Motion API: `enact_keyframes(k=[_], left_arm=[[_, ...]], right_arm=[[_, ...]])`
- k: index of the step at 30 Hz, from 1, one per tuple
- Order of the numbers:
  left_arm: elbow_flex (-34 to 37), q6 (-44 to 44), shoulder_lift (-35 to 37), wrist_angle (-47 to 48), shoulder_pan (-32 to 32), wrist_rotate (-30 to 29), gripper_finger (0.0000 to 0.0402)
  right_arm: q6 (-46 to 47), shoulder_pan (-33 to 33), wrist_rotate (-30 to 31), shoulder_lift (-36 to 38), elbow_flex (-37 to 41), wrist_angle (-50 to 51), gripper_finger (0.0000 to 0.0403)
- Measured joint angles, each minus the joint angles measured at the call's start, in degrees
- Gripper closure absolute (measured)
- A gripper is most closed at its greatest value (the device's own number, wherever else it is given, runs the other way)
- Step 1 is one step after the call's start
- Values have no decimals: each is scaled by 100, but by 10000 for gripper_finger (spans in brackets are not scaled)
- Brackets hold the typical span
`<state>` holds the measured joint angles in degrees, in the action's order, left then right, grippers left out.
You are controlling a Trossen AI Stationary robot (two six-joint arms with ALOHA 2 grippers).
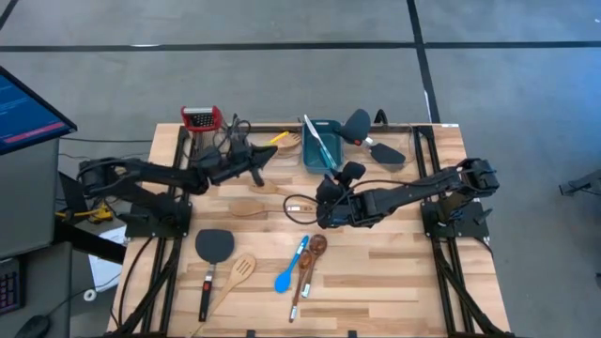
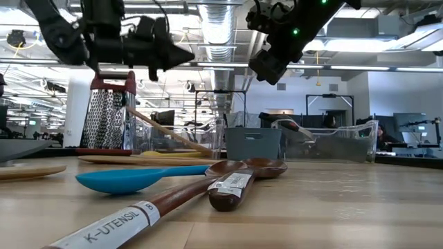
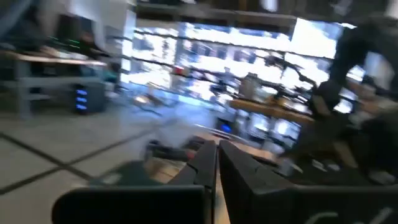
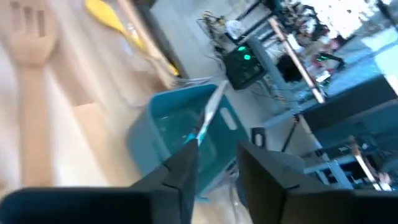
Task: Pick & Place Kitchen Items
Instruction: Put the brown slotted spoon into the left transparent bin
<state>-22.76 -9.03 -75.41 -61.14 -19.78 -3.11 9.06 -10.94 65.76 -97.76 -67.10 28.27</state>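
Observation:
Several utensils lie on the wooden table: a black spatula [image 1: 214, 246], a pale slotted spatula [image 1: 240, 272], a blue spoon [image 1: 286, 278], two brown spoons [image 1: 315, 252] and a pale spoon [image 1: 249, 208]. A white-and-blue utensil [image 1: 317, 143] leans inside the teal tub [image 1: 324, 155]. My left gripper [image 1: 263, 156] hangs shut above the table's far left part, its fingers [image 3: 214, 163] together on nothing. My right gripper [image 1: 336, 180] floats open, high over the table, just near of the tub, pointing at it. My right gripper [image 4: 217, 165] stands with the leaning utensil's blue end [image 4: 198, 134] right beside one fingertip [image 4: 186, 155]. I cannot tell whether the two touch. Nothing shows in the gap between the fingers.
A red-topped grater [image 1: 200, 120] stands at the far left corner beside a yellow spoon [image 1: 282, 139]. Two black utensils [image 1: 371, 136] lie right of the tub. A clear bin [image 2: 325, 142] stands at the far side. Bare wood [image 1: 394, 272] spreads at the near right.

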Motion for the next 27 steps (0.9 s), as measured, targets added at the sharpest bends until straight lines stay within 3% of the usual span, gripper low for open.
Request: enact_keyframes(k=[7, 10, 13, 20, 27], left_arm=[[0, 15, 1104, 1947, 874, 313, 400], [0, 21, 1389, 2564, 1322, 227, 400], [2, 23, 1512, 3032, 1824, -236, 400], [2, 25, 1479, 3387, 3106, -1943, 400], [2, 25, 1479, 3398, 4159, -2721, 400]], right_arm=[[-334, -41, -892, 0, -1, 4, 386], [-506, -73, -1353, 0, -1, 4, 397], [-632, -109, -1842, 0, -1, 4, 389], [-774, -194, -2626, 0, -1, 4, 400], [-767, -255, -3504, 0, -1, -2, 401]])
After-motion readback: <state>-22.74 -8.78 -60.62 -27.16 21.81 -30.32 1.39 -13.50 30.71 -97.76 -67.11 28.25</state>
